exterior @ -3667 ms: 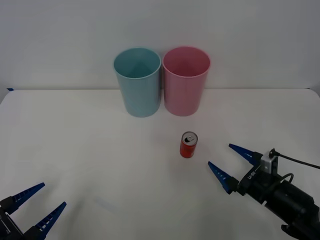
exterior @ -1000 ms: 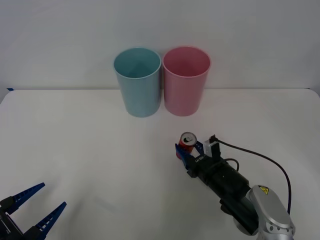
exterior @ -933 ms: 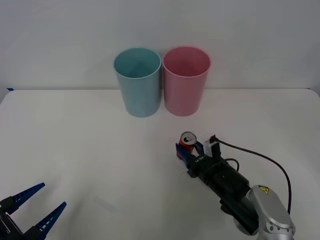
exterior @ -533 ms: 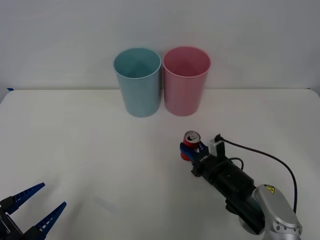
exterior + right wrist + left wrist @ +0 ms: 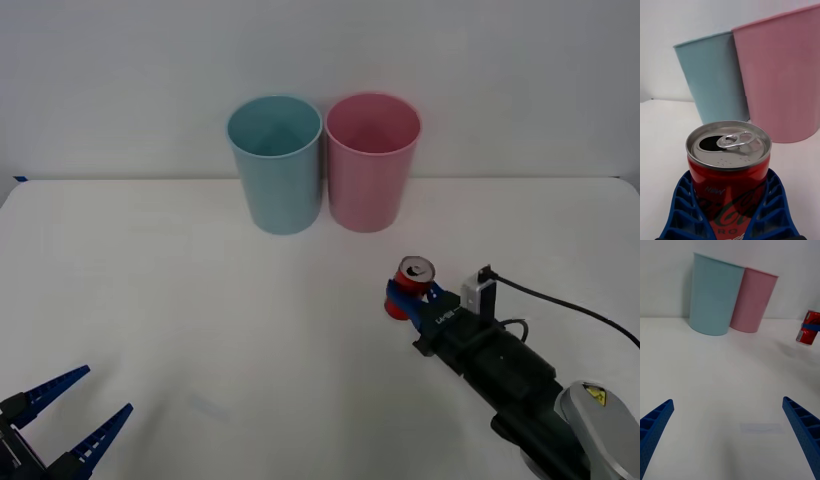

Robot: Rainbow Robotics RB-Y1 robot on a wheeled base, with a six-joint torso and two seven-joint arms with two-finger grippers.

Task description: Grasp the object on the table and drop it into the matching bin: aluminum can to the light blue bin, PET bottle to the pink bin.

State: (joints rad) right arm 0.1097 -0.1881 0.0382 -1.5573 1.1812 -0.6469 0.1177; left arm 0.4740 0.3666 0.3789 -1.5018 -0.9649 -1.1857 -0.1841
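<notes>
aluminum can (image 5: pixel 729 176): glossy red paint, brushed metal lid. Light blue bin (image 5: pixel 277 165) and pink bin (image 5: pixel 370 162): smooth matt plastic. Desk (image 5: pixel 180 320): matt white. Fingers (image 5: pixel 681 210): ribbed blue plastic.

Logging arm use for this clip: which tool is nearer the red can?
The right. The right tool is closed on the can, in front of the pink bin. The left tool sits open at the table's near-left corner, far from the can.

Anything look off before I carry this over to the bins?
Nothing stands out. The aluminum can is upright in the right gripper, opened tab on top. The light blue bin and pink bin stand upright. The left gripper waits open.
</notes>
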